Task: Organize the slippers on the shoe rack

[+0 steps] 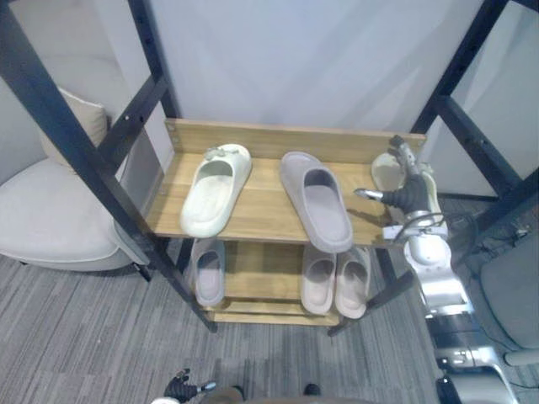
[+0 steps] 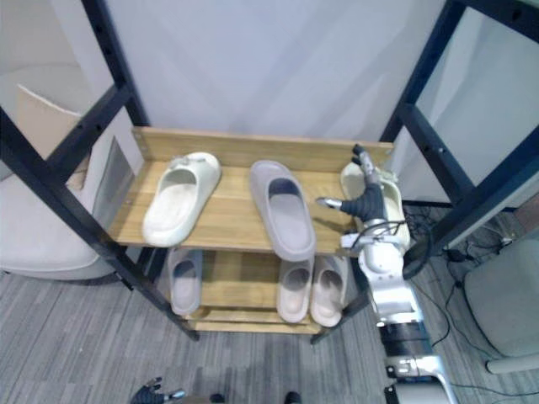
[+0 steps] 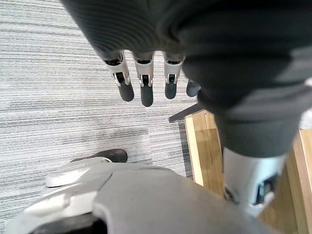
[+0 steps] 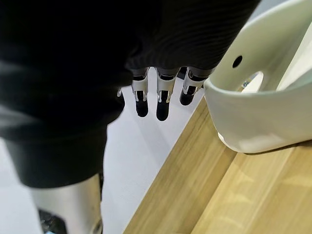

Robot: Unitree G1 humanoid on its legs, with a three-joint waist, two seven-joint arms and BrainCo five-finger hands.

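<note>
A: Slippers on the shoe rack (image 1: 269, 316): how many?

B: Six. Three on the top shelf (image 1: 263, 206), three on the lower shelf (image 1: 257, 269).

A: Where are they from the right robot hand (image 1: 408, 195)?

B: A cream slipper (image 4: 253, 117) lies just beside its fingers, at the shelf's right end. I cannot tell if they touch. A grey slipper (image 1: 318, 202) sits near its thumb, heel over the front edge. A second cream slipper (image 1: 215, 189) lies well beyond that. Below the hand are a pale slipper (image 1: 318, 282) and its twin (image 1: 352, 282), with a lone grey slipper (image 1: 208, 269) farther off.

A: How are its fingers?

B: Straight and spread, holding nothing. The left robot hand (image 3: 145, 95) hangs with straight fingers over the carpet (image 3: 58, 97).

A: Is there open room?

B: Bare wood between the grey slipper and the second cream slipper. A raised back board (image 1: 337, 141) closes the rear.
</note>
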